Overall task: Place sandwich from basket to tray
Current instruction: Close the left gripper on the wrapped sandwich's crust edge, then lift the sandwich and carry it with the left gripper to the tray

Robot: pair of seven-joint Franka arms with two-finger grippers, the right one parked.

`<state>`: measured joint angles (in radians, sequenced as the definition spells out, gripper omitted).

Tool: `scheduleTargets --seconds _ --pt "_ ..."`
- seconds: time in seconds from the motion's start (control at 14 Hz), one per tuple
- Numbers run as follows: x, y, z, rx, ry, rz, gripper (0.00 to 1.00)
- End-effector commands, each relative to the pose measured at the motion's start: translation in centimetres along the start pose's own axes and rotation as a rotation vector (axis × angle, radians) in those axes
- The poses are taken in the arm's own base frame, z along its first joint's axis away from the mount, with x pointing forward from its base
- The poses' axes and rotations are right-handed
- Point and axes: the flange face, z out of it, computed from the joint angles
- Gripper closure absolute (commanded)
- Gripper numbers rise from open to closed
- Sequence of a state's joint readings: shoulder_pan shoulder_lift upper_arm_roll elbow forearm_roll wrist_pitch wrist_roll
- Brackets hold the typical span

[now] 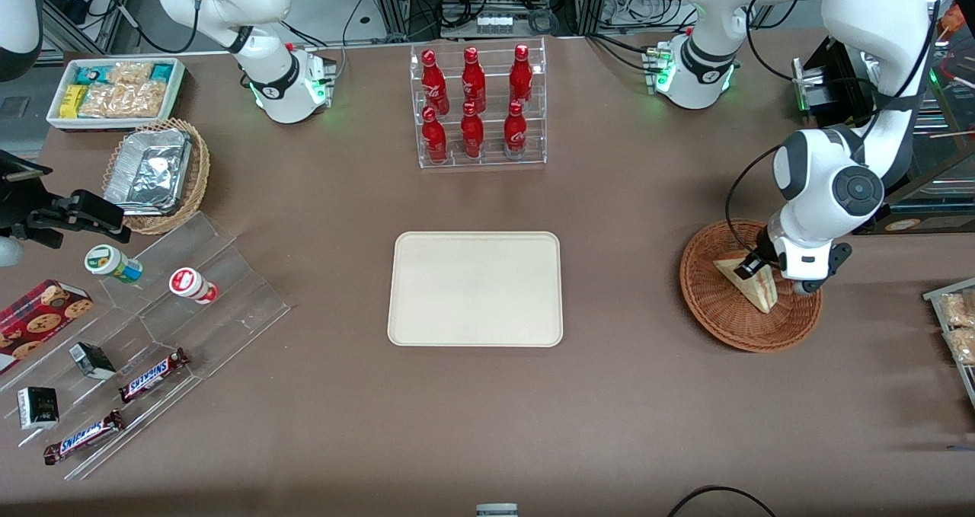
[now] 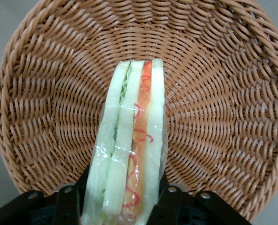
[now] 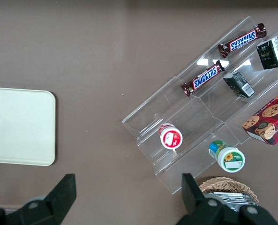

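Note:
The sandwich [image 1: 750,282] is a wrapped triangular wedge of white bread with red and green filling, standing on edge in the reddish-brown wicker basket [image 1: 731,323] toward the working arm's end of the table. My left gripper [image 1: 762,267] is down inside the basket, its two black fingers pressed against the sandwich's two flat sides. The left wrist view shows the sandwich [image 2: 131,140] between the fingers [image 2: 169,201], with the basket [image 2: 223,117] weave under it. The cream tray [image 1: 476,288] lies flat mid-table, with nothing on it; its corner shows in the right wrist view [image 3: 17,126].
A clear rack of red bottles [image 1: 481,106] stands farther from the front camera than the tray. Toward the parked arm's end are a stepped acrylic stand with snacks [image 1: 152,334], a tan basket with foil containers [image 1: 156,174] and a white snack bin [image 1: 114,90].

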<state>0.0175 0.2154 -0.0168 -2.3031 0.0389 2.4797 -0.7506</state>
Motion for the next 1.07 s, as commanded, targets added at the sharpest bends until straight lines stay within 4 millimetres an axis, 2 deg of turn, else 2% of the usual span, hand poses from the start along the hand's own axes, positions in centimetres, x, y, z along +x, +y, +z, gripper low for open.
scheduleTargets --seconds 0.0,0.21,0.43,0.71,1.0 --pt "-0.3 0.3 -0.6 -0.010 0.010 -0.015 0.76" --pt "0.0 0.4 -2.9 -0.003 0.013 -0.003 0.76" --pt "0.2 0.9 -7.3 0.031 -0.010 0.018 0.76" --pt "-1.5 5.1 -14.1 0.070 -0.033 0.087 0.76" --pt "-5.1 9.7 -18.7 0.082 -0.036 0.164 0.76"
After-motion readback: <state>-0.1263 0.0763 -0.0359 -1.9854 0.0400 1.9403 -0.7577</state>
